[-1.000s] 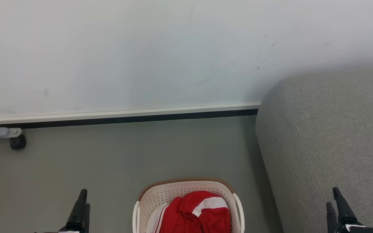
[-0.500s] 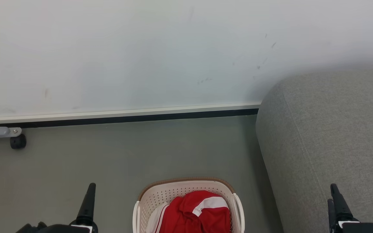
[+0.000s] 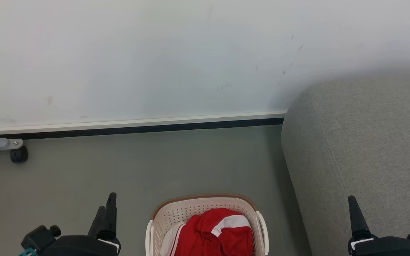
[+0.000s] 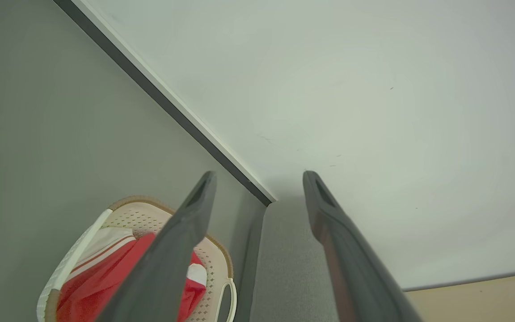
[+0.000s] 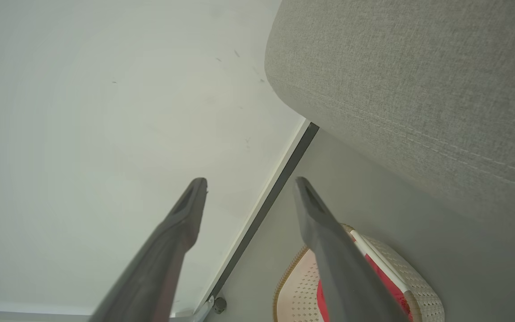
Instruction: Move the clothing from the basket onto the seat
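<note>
- While my left hand (image 4: 259,174) and right hand (image 5: 248,181) hang wide and empty, open floor (image 3: 155,163) lies left of the basket (image 3: 205,197).
- Just right runs the seat (image 3: 361,142) edge; clothing (image 3: 219,234) bunched, axis unclear.

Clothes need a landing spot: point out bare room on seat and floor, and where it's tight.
The grey seat is bare over all that shows, from the wall forward. The floor is bare between baseboard and basket. Crowded: the basket, piled with red clothing; the basket-to-seat gap is narrow.
</note>
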